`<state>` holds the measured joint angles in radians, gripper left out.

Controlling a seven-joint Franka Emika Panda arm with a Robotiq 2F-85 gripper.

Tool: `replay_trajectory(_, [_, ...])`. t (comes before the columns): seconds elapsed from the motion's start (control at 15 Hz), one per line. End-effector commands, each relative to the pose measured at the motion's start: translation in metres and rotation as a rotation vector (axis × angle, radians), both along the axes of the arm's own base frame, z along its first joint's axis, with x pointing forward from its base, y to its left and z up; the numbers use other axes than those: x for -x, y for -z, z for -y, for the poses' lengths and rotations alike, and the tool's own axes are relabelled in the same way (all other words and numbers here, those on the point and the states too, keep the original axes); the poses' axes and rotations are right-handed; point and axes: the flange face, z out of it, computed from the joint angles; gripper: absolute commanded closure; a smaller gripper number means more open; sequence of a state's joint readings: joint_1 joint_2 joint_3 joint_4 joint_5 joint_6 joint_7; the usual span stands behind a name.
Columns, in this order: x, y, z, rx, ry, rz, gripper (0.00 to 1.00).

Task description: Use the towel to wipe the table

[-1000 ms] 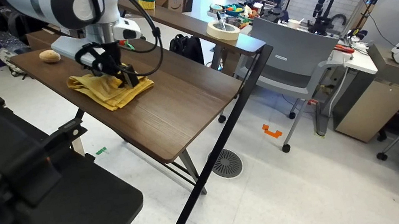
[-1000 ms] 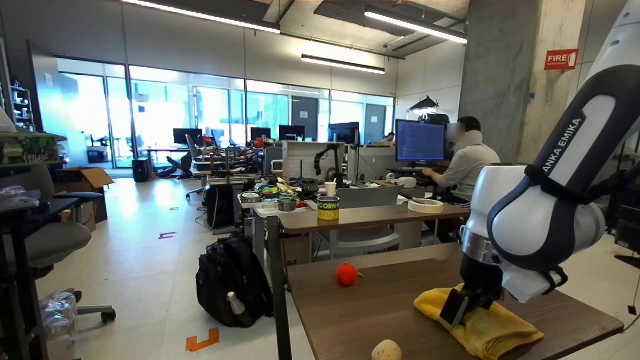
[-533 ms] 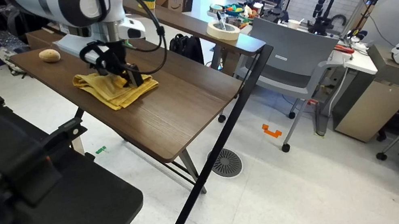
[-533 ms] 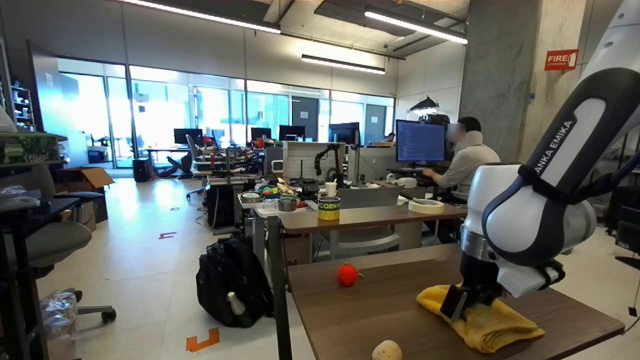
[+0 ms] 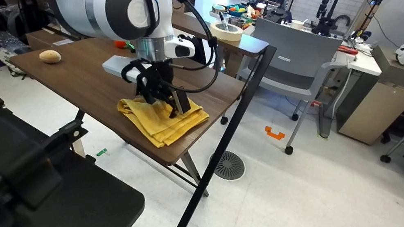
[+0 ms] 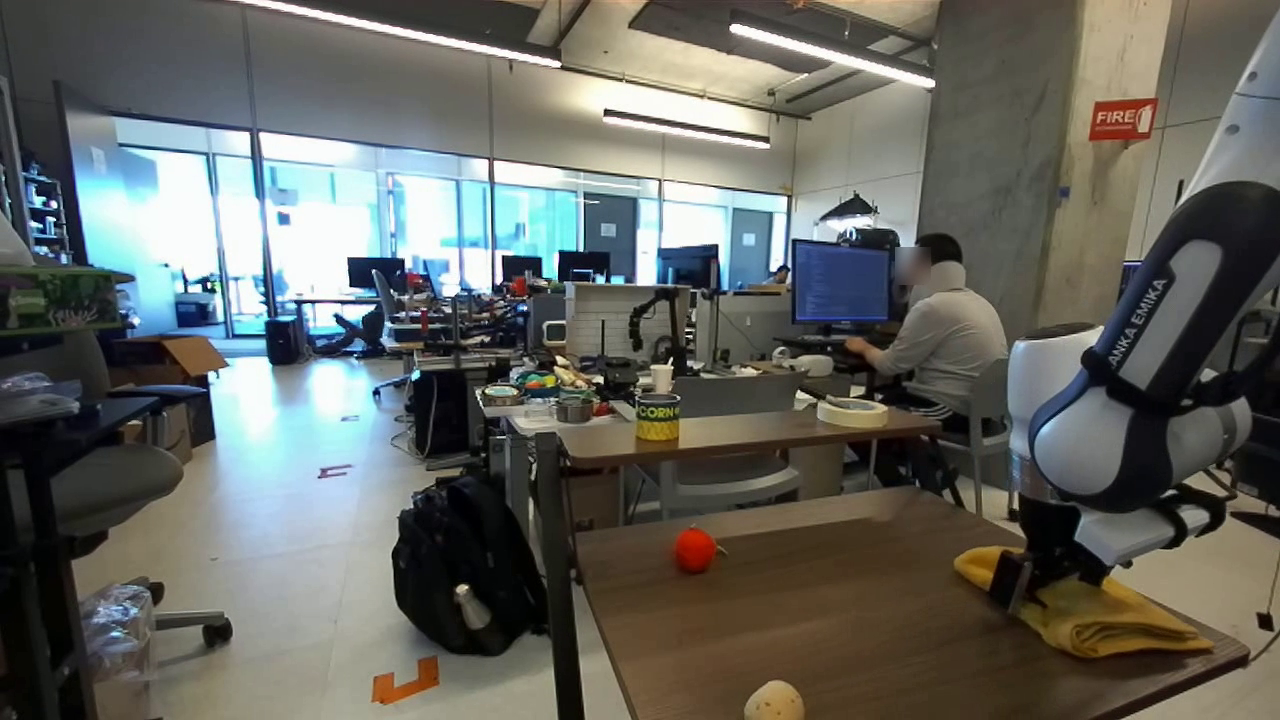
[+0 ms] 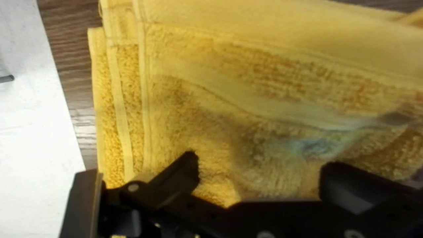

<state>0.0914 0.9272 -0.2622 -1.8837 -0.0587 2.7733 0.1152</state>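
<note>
Mustard-yellow folded towel (image 5: 157,124) and Robotiq gripper (image 7: 259,164) have slid along the dark wood-grain table (image 6: 800,610) toward one short end since a second ago. Jaws spread wide, resting on the towel, fabric rumpled between them; towel lies just inside that end's edge.

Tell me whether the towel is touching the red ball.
Apart: in an exterior view, a broad stretch of brown tabletop shows between the towel and the red ball.

Black backpack (image 6: 455,560) on floor (image 6: 290,540); tape roll (image 6: 851,414); can (image 6: 657,418) (labelled CORN).
</note>
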Motion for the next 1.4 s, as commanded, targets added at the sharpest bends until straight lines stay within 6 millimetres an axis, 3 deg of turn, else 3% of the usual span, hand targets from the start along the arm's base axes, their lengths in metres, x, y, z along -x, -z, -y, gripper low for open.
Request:
replay_trajectory(0.0, [0.023,0.04,-0.008,0.009,-0.042,-0.09,0.0])
replay_trajectory(0.27, [0.046,0.027,-0.063,-0.062,-0.24,-0.097,0.0])
replay_trajectory(0.53, [0.064,0.014,-0.143,-0.141,-0.43,-0.037,0.0])
replay_trajectory(0.67, [0.05,0.009,-0.183,-0.191,-0.439,0.006,0.0])
replay_trajectory(0.8, [0.024,0.003,-0.207,-0.233,-0.403,0.043,0.0])
replay_trajectory(0.93, [-0.011,0.002,-0.206,-0.242,-0.312,0.086,0.0])
replay_trajectory(1.13, [-0.058,0.007,-0.159,-0.217,-0.137,0.117,0.0])
replay_trajectory(1.33, [-0.087,0.02,-0.098,-0.18,0.022,0.114,0.0])
